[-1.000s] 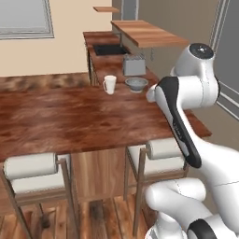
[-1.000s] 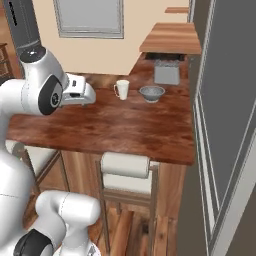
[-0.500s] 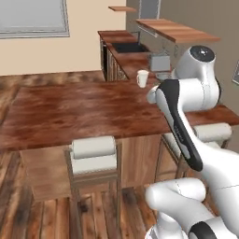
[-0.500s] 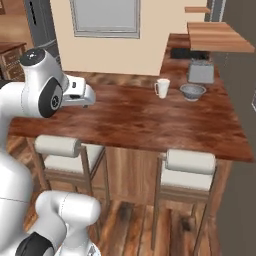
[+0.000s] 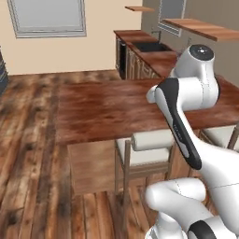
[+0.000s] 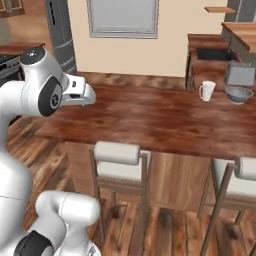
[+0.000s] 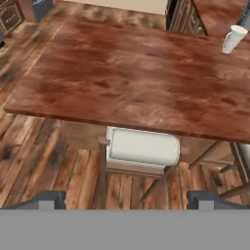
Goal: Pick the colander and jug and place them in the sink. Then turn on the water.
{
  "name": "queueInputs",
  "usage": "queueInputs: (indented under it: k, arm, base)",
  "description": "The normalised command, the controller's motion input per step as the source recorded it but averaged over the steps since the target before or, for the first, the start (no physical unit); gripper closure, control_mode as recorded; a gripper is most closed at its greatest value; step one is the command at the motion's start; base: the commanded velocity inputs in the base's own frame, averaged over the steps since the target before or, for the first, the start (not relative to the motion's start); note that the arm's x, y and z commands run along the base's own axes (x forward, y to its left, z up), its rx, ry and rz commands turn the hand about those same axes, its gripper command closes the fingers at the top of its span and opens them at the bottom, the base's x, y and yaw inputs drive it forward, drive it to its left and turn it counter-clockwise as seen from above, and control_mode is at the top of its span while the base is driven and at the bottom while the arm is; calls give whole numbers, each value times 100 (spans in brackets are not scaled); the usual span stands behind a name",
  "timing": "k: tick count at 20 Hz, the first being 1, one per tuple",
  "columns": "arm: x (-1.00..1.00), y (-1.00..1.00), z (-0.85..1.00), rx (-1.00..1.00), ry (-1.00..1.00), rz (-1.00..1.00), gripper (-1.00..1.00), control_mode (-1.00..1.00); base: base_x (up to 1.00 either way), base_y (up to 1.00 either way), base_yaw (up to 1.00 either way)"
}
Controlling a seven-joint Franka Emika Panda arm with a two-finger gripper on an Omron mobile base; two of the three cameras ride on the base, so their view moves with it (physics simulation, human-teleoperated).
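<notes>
Nearest the base, the white arm folds back on itself, and its end effector (image 7: 125, 200) hangs above the floor in front of a stool, its two dark finger tips (image 7: 46, 200) standing far apart with nothing between them: wide open and empty. Just ahead of it in the hand view sits a bar stool (image 7: 142, 148) with a pale cushioned seat, tucked under the near edge of the bench (image 7: 127, 78), a broad slab of dark reddish wood. A second stool (image 6: 245, 170) stands beside it to the right in the right base view.

Farther on, near the far right corner of the bench, the jug (image 6: 206, 91) stands upright, white, with its loop handle to one side. Just beside it, to the right and apart from it, the colander (image 6: 238, 94) rests open side up, a round grey metal bowl. Behind the colander stands the boxy grey toaster (image 6: 239, 73).

Beyond the bench, on the far counter against the wall, lies the black sink (image 6: 214, 54), with the slim dark faucet (image 5: 158, 35) rising behind it. A grey-framed window (image 6: 123, 17) is set in the cream back wall.
</notes>
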Motion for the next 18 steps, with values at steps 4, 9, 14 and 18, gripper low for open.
queueInputs:
  k: [4, 9, 14, 18]
  arm:
    - [0, 0, 0, 0, 0, 0, -100, 100]
    - [0, 0, 0, 0, 0, 0, -100, 100]
    - [0, 0, 0, 0, 0, 0, -100, 100]
    - [0, 0, 0, 0, 0, 0, -100, 100]
  base:
    - [0, 100, 0]
    - [0, 100, 0]
    - [1, 100, 0]
    - [34, 100, -7]
